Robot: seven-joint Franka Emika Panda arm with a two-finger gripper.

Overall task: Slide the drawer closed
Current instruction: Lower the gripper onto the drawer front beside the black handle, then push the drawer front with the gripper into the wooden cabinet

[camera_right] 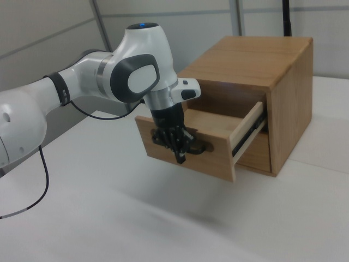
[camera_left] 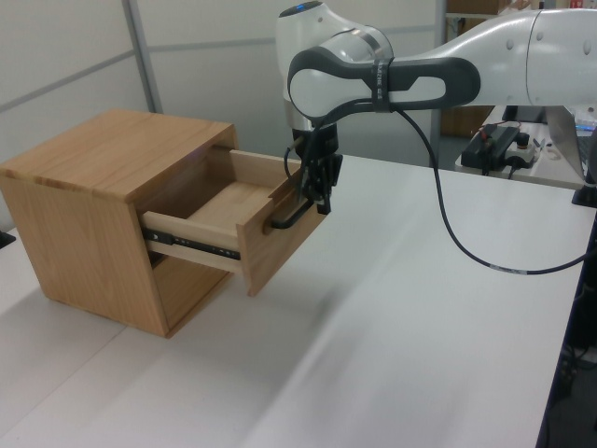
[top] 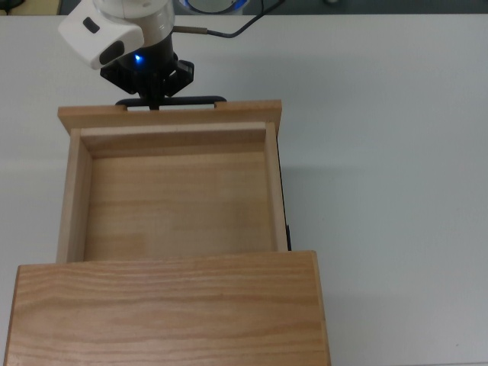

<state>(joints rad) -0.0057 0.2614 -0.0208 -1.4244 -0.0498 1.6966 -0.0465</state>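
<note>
**Pushing the drawer home**

Since the cabinet (top: 168,305) fills the near edge of the top view, begin there: its grained top slab covers the rear part of the drawer (top: 175,198), which stands well out of the opening on the white table (top: 381,152). The tray looks empty, and in the left view a dark slide rail (camera_left: 191,245) runs exposed along its side.

Farther off is the front panel (top: 169,114), and beyond it the black bar handle (top: 183,100). The gripper (top: 155,102) sits at the handle toward the top view's left, pointing down, touching or just beside the bar. Its fingers are pinched together.

Judging from this, most of the travel remains. A good push would run straight along the rail into the cabinet. Because contact is off-centre, a skewed push might bind the drawer or nudge the unfixed-looking cabinet backward, so steady, moderate pressure seems wise, easing as the panel nears the cabinet face.
</note>
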